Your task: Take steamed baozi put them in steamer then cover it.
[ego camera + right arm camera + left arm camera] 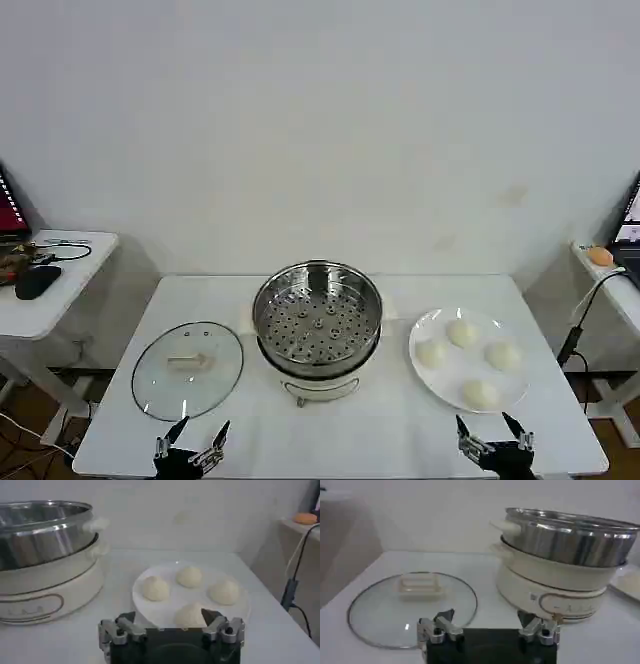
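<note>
Head view, left claw open near cover, right claw open near baozi, steamer uncovered

In the head view, the left gripper and right gripper are cut off by the bottom edge, so just their spread fingertips and part of each body appear. The steamer's base is mostly hidden beneath its pot. In the left wrist view, the gripper's left finger hides a small part of the near rim of the cover, and the steamer is cut off at the right edge. In the right wrist view, the steamer is cut off at the left edge, and the gripper hides the lower part of the nearest baozi and the near edge of the plate.
</note>
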`<act>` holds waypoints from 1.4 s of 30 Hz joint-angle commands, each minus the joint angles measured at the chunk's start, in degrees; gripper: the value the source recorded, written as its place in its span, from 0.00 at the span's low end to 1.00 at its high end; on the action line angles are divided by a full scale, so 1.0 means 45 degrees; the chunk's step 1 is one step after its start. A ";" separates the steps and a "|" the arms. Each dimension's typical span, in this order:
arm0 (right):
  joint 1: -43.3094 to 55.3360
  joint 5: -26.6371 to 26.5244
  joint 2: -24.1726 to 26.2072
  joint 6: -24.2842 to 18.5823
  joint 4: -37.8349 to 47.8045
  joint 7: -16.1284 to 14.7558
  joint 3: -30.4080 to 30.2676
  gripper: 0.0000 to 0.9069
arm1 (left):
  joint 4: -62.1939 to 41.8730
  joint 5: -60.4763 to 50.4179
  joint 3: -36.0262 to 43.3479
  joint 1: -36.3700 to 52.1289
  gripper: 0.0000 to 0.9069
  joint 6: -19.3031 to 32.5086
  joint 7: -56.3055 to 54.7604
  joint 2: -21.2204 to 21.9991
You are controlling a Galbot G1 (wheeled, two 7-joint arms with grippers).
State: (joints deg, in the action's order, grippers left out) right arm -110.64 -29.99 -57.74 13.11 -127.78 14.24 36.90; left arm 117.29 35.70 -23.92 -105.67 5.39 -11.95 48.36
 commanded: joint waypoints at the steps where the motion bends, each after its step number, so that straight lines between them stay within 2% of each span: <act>1: 0.0381 0.0224 0.0376 0.0611 0.0088 -0.0203 0.0267 1.00 | -0.0020 -0.0064 -0.0098 0.0035 1.00 -0.0159 0.0012 0.0005; 7: 0.1066 0.1263 0.1111 0.1427 0.0364 -0.0795 0.0560 1.00 | -0.0204 -0.0657 -0.0710 0.0414 1.00 -0.0451 0.0163 0.0016; 15: 0.1998 0.1722 0.2028 0.2174 0.0848 -0.1591 0.0800 1.00 | -0.0652 -0.2265 -0.1225 0.1315 1.00 -0.1056 0.0215 -0.0321; 20: 0.2514 0.1806 0.2533 0.1961 0.1292 -0.2093 0.0878 1.00 | -0.1080 -0.2356 -0.1387 0.1843 1.00 -0.1310 0.0218 -0.0645; 22: 0.2869 0.2494 0.2952 0.1642 0.1717 -0.2532 0.0931 1.00 | -0.1265 -0.2338 -0.1393 0.1999 1.00 -0.1304 0.0258 -0.0762; 25: 0.3228 0.3346 0.3918 0.1028 0.2190 -0.3315 0.0948 1.00 | -0.1482 -0.2289 -0.1367 0.2167 1.00 -0.1292 0.0301 -0.0859; 32: 0.4079 0.4308 0.6438 0.0463 0.3666 -0.4046 0.0699 1.00 | -0.1687 -0.2319 -0.1292 0.2208 1.00 -0.1264 0.0330 -0.1003; 36: 0.4535 0.4788 0.7378 -0.0343 0.4572 -0.4512 0.0404 1.00 | -0.1683 -0.2300 -0.1269 0.2148 1.00 -0.1262 0.0372 -0.1019; 39: 0.5081 0.4700 0.7959 -0.0500 0.5106 -0.4741 0.0103 1.00 | -0.1657 -0.2293 -0.1195 0.2120 1.00 -0.1265 0.0400 -0.1026; 42: 0.5884 0.4304 0.8554 -0.0567 0.5736 -0.5382 -0.0321 1.00 | -0.1641 -0.2284 -0.1096 0.2155 1.00 -0.1265 0.0389 -0.0991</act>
State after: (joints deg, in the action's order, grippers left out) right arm -90.55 -12.25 -28.50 13.34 -109.32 -4.87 37.78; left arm 110.36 25.97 -28.64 -96.40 -0.11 -10.16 44.10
